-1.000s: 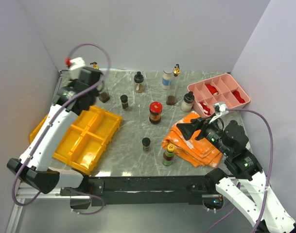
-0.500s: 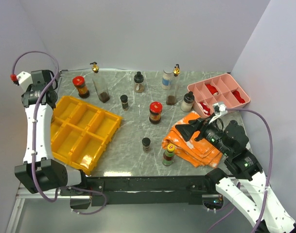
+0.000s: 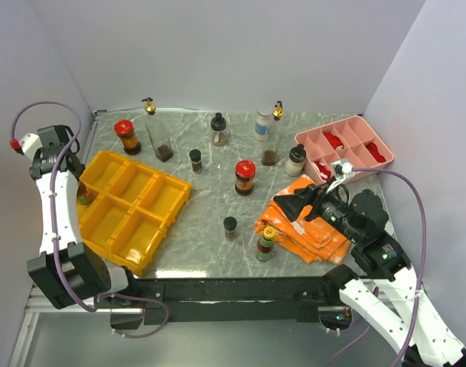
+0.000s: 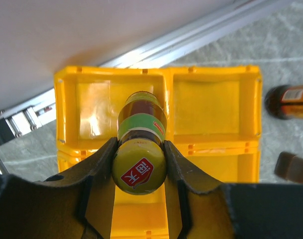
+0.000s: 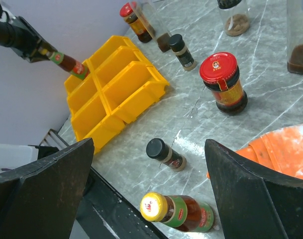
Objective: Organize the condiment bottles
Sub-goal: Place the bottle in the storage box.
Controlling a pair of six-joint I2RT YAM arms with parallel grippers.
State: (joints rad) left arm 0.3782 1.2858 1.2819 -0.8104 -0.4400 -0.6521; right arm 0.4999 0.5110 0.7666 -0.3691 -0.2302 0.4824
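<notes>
My left gripper (image 4: pixel 139 169) is shut on the neck of a yellow-capped, green-labelled bottle (image 4: pixel 140 124). It holds the bottle tilted over the far-left compartment of the yellow bins (image 4: pixel 206 107), and this also shows in the right wrist view (image 5: pixel 66 62). Several other bottles stand on the table: two red-lid jars (image 3: pixel 126 136) (image 3: pixel 245 177), two tall gold-spout bottles (image 3: pixel 158 134) (image 3: pixel 273 138), black-capped ones (image 3: pixel 219 130) (image 3: pixel 196 160) (image 3: pixel 230 227), white-capped ones (image 3: pixel 264 123) (image 3: pixel 295 160) and a second yellow-capped bottle (image 3: pixel 265 243). My right gripper (image 3: pixel 290 206) is open and empty above the orange packets.
The yellow bins (image 3: pixel 133 210) sit at the left front. A pink divided tray (image 3: pixel 355 134) with red items stands at the back right. Orange packets (image 3: pixel 313 225) lie under my right gripper. Walls close in at the left, back and right.
My left arm swung from the table's back left corner out to the left edge, carrying the yellow-capped bottle over the bins. The red-lid jar behind it came into view. My right gripper stayed still.
</notes>
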